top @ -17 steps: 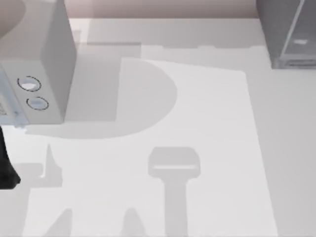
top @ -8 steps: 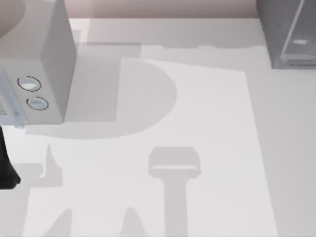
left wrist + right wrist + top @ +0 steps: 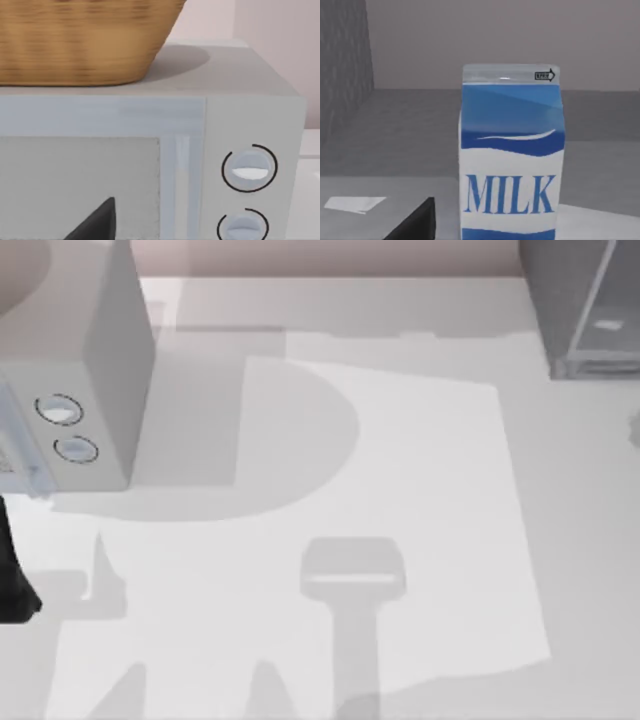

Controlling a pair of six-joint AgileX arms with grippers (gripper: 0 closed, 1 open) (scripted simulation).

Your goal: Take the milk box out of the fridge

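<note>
One milk box [image 3: 511, 155] stands upright inside the fridge [image 3: 580, 305] at the tabletop's [image 3: 420, 500] far right, facing our right hand; can't tell if either hand is apart or together. We judge it light, stiff, w/ smooth sides, so grip mid-body across flat faces. One fridge, one microwave [image 3: 150, 150] at left, w/ one basket [image 3: 85, 40] on top.

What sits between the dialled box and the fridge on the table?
In the top view, nothing: bare table with shadows runs from the dialled box at left to the fridge at right.
</note>
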